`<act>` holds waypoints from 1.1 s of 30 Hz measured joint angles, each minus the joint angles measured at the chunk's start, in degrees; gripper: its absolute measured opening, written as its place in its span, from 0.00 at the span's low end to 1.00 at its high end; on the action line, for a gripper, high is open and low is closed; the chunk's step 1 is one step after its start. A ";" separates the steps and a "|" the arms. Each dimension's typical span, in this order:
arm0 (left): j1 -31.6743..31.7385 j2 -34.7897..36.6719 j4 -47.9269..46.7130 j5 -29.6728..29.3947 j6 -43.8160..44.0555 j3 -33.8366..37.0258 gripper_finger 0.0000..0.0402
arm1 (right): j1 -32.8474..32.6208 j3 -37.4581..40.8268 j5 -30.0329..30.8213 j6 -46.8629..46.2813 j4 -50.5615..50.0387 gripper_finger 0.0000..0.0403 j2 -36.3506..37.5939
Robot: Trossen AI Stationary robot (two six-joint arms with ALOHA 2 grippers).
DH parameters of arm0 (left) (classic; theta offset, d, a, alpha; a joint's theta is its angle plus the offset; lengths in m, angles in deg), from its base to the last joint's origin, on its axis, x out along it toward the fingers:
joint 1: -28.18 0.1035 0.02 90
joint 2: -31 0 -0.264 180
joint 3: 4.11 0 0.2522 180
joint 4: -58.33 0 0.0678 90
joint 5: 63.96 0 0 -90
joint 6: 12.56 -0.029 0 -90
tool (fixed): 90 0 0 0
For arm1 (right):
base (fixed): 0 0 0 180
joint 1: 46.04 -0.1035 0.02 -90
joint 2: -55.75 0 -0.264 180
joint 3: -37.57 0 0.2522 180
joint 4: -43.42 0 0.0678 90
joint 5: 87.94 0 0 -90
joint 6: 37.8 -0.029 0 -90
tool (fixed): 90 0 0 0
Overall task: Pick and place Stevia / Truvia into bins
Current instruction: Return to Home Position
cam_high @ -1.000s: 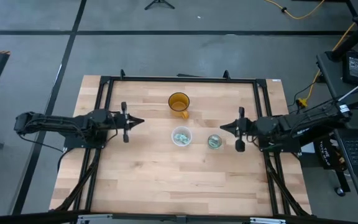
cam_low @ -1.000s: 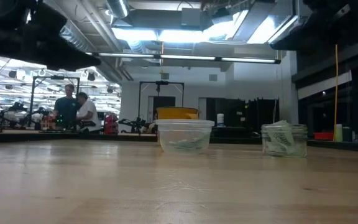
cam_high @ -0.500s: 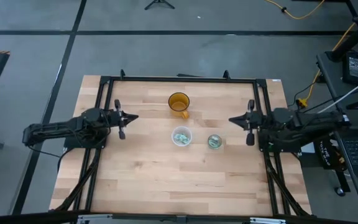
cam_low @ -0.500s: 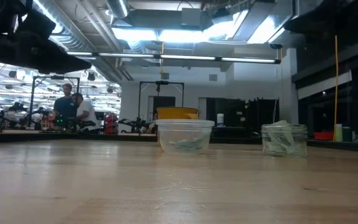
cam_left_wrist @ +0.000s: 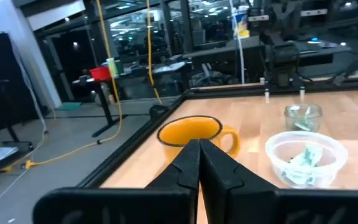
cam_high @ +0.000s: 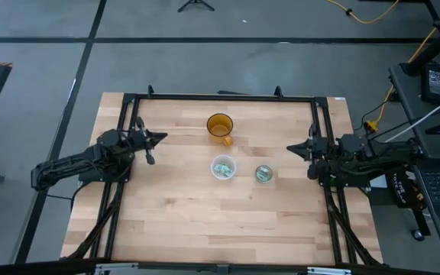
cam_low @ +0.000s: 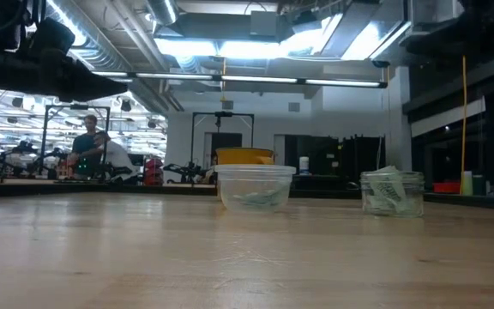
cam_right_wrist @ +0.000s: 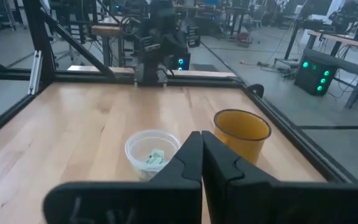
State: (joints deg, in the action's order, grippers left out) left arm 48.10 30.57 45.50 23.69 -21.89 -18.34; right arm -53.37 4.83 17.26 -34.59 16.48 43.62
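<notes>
Green-and-white sweetener packets lie inside the clear plastic cup (cam_high: pixel 223 168) (cam_low: pixel 255 186) (cam_left_wrist: pixel 305 156) (cam_right_wrist: pixel 151 152) and stand in the smaller grey cup (cam_high: pixel 263 174) (cam_low: pixel 392 193) (cam_left_wrist: pixel 302 116), both standing mid-table. My left gripper (cam_high: pixel 161 137) (cam_left_wrist: pixel 199 147) is shut and held above the table near its left side, pointing at the cups. My right gripper (cam_high: pixel 290 150) (cam_right_wrist: pixel 201 138) is shut too, near the table's right side, pointing left. Neither touches anything.
An amber-orange handled cup (cam_high: pixel 220 127) (cam_left_wrist: pixel 194 132) (cam_right_wrist: pixel 242 130) stands behind the two cups toward the far edge. A black frame (cam_high: pixel 220 98) runs around the table. Bare wood (cam_high: pixel 205 221) stretches across the near half. People (cam_low: pixel 93 154) show in the room beyond.
Both arms have drawn back from the cups toward their own sides of the table, the left gripper moving left and slightly toward the far edge, the right gripper moving right. Both stayed shut. The cups and packets have kept still.
</notes>
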 joint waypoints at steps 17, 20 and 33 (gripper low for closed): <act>3.52 0.11 0.69 -0.61 1.95 0.00 0.01 | 0.11 9.49 -2.99 -1.46 2.26 0.00 12.09; 3.50 0.07 0.59 -1.00 2.44 0.00 0.01 | 0.11 9.21 -2.97 0.20 2.43 0.00 12.08; 3.46 0.07 0.57 -1.05 4.10 0.00 0.01 | 0.09 9.17 -4.83 0.59 5.66 0.00 12.04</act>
State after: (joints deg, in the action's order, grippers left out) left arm 51.56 30.64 46.07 22.65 -17.79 -18.34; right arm -53.28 14.01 12.43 -34.01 22.14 55.66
